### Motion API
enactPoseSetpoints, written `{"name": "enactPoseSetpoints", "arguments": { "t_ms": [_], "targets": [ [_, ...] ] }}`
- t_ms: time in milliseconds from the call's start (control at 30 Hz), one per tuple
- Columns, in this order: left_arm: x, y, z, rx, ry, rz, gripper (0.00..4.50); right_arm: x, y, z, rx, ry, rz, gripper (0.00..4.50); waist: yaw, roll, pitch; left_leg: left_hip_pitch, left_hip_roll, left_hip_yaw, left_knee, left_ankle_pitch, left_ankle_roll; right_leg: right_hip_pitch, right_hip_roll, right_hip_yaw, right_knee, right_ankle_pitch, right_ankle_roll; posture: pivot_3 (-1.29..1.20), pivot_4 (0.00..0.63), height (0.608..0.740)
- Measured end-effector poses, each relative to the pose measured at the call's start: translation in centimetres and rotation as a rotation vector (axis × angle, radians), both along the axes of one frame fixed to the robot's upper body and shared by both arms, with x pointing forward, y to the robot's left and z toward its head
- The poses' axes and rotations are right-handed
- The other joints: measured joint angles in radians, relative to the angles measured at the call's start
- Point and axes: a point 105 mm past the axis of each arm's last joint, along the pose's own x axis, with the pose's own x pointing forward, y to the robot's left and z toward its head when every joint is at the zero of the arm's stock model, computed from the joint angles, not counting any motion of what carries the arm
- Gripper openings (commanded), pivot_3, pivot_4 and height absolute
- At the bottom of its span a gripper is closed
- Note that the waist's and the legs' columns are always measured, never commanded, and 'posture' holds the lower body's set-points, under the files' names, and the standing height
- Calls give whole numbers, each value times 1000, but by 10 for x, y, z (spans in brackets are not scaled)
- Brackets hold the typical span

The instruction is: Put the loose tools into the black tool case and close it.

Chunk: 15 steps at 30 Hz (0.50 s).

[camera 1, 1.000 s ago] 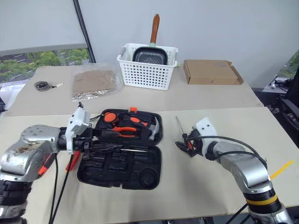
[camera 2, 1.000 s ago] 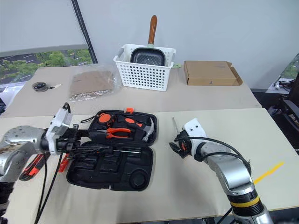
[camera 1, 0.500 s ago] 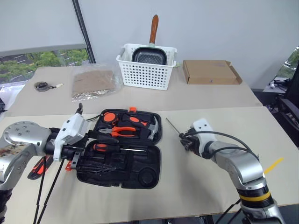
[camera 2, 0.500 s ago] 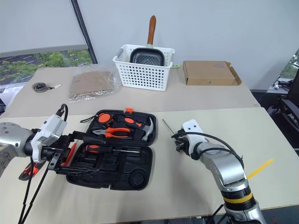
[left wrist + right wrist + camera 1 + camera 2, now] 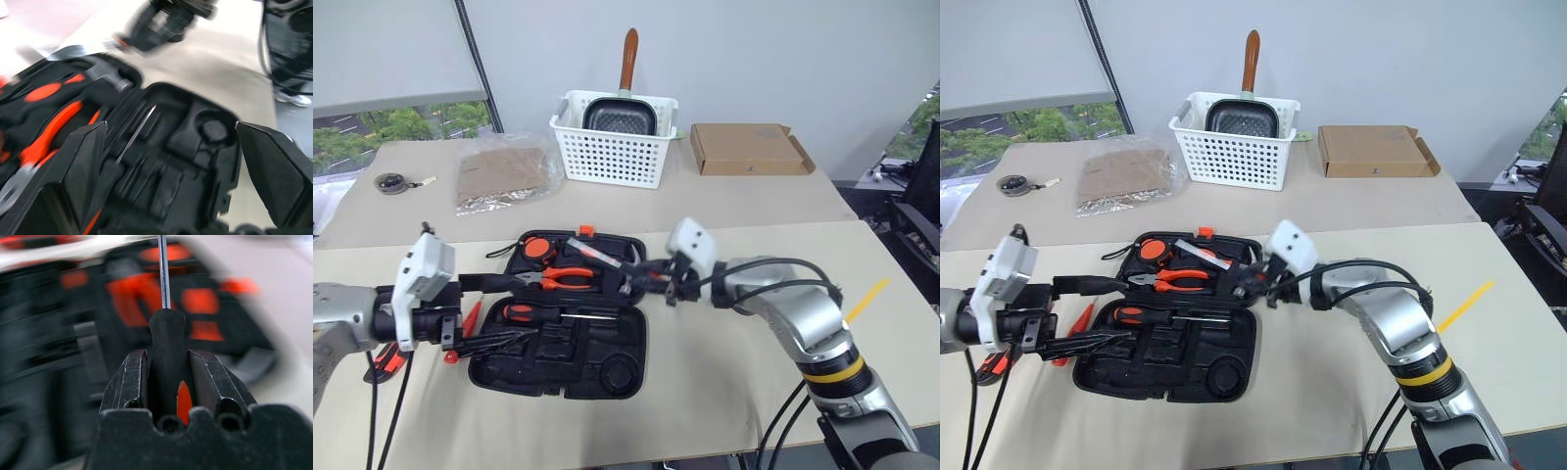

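Upper centre: white perforated basket [image 5: 615, 147] with a dark pan [image 5: 621, 115], wooden handle upright. Right of it, flat cardboard box [image 5: 747, 149]; left, a crinkled clear bag [image 5: 504, 171].

Centre of the counter [image 5: 724, 392]: black moulded case [image 5: 570, 315] lying open, pliers [image 5: 563, 281] and hammer [image 5: 625, 269] in the far half, one screwdriver [image 5: 558, 314] in the near half.

Right gripper [image 5: 672, 286] over the case's right edge, jaws clenched on a second screwdriver [image 5: 166, 352], shaft crossing above the hammer.

Left gripper [image 5: 475, 311] at the case's left edge, jaws released.
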Motion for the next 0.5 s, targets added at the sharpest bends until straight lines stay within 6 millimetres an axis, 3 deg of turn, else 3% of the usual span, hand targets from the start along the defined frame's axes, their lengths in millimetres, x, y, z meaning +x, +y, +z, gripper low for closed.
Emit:
{"name": "enactPoseSetpoints", "arguments": {
  "t_ms": [167,267,500],
  "targets": [
    [-14,7,-1,15,11,47,4500,-4,17,-16,-78,6,101,960,3,0,0,2,1,0,0,-2,3,0,0,0,1,0,0,0,150,700],
    [-23,5,-7,5,39,52,4500,0,19,-32,-125,34,82,960,5,0,0,1,1,0,0,1,-3,-1,0,0,1,0,-2,0,150,700],
    [-28,10,-8,9,48,78,4500,-5,22,-42,-169,50,107,960,15,0,0,1,1,-1,0,-2,-5,0,0,-1,1,-1,-3,0,150,700]
  ]
}}
